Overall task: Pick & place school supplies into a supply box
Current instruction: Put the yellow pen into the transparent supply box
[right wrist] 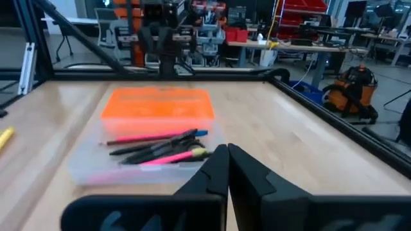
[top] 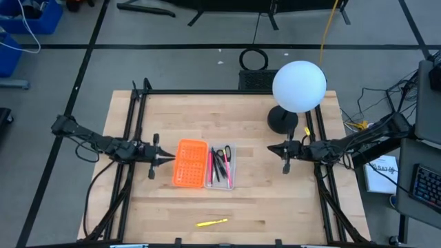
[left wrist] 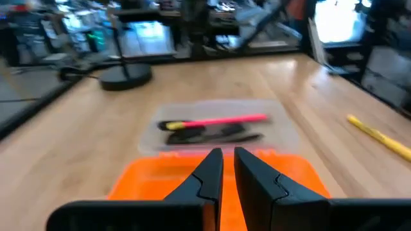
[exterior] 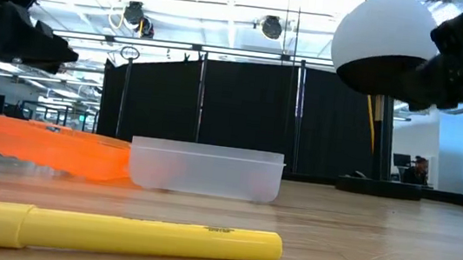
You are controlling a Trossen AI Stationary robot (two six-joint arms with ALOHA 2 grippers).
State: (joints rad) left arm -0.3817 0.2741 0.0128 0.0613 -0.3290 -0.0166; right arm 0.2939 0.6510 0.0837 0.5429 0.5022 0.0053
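Note:
The supply box lies open in the table's middle: its orange gridded half to the left, its clear tray to the right, holding several pens and the scissors. A yellow pen lies on the table near the front edge, large in the low view. My left gripper hovers just left of the orange half, slightly open and empty. My right gripper hovers right of the tray, shut and empty.
A lamp with a white globe and a black round base stands at the back right of the table. Black frame rails run along the table's left, right and far sides. Bare wood lies around the yellow pen.

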